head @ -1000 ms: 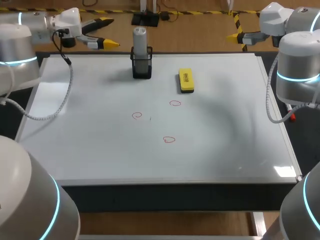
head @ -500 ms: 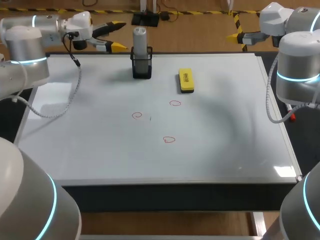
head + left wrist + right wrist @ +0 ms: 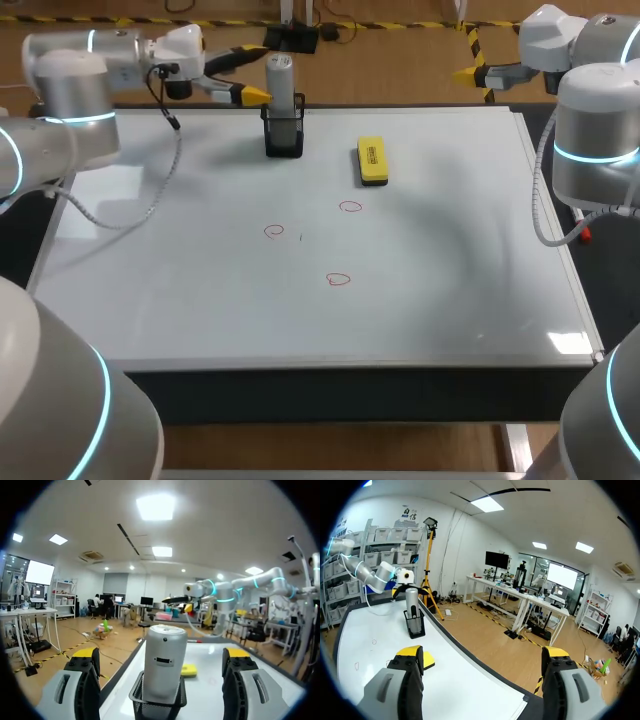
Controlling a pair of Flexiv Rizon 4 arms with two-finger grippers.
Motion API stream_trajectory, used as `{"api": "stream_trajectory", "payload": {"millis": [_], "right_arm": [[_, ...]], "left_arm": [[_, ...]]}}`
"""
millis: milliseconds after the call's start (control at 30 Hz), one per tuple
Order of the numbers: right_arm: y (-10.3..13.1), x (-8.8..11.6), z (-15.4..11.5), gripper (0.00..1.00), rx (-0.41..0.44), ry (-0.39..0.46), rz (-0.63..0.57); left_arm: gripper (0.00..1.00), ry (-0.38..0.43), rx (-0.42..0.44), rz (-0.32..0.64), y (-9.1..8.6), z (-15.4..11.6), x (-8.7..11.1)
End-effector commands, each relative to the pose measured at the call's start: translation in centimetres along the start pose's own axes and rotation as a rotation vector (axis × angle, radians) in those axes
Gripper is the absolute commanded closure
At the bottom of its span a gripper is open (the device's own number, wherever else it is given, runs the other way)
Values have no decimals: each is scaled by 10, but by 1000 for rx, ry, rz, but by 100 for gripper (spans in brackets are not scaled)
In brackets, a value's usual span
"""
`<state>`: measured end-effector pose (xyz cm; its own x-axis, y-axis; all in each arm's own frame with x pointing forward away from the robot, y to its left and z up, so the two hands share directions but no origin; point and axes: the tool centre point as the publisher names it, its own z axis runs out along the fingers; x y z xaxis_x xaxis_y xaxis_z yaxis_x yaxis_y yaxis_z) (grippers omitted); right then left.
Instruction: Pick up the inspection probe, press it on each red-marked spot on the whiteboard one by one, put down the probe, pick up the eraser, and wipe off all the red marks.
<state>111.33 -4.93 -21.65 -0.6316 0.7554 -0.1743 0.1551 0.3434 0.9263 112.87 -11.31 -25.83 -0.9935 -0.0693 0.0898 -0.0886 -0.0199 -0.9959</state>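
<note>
While both jaws gape wide — empty — the probe (image 3: 164, 665) stands ahead of the left ones.

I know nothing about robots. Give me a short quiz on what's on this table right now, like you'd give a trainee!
1. True or false: the left tool is shut on the inspection probe.
2. How many red marks are on the whiteboard? A: two. B: three. C: five.
3. Fill in: the eraser lying on the whiteboard is coloured ____.

Key
1. False: it is open.
2. B.
3. Yellow.
</note>
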Motion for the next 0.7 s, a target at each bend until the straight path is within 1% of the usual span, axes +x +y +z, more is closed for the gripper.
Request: {"api": "stream_trajectory", "payload": {"millis": [33,200,333,700], "right_arm": [[0,0,0,0,2,1,0],[0,0,0,0,2,1,0],[0,0,0,0,2,1,0],[0,0,0,0,2,1,0]], "left_arm": [[0,8,5,-4,5,10,-8],[0,2,3,-6,7,18,-12],[0,-24,9,-9,9,26,-14],[0,-56,-6,-3,8,38,-16]]}}
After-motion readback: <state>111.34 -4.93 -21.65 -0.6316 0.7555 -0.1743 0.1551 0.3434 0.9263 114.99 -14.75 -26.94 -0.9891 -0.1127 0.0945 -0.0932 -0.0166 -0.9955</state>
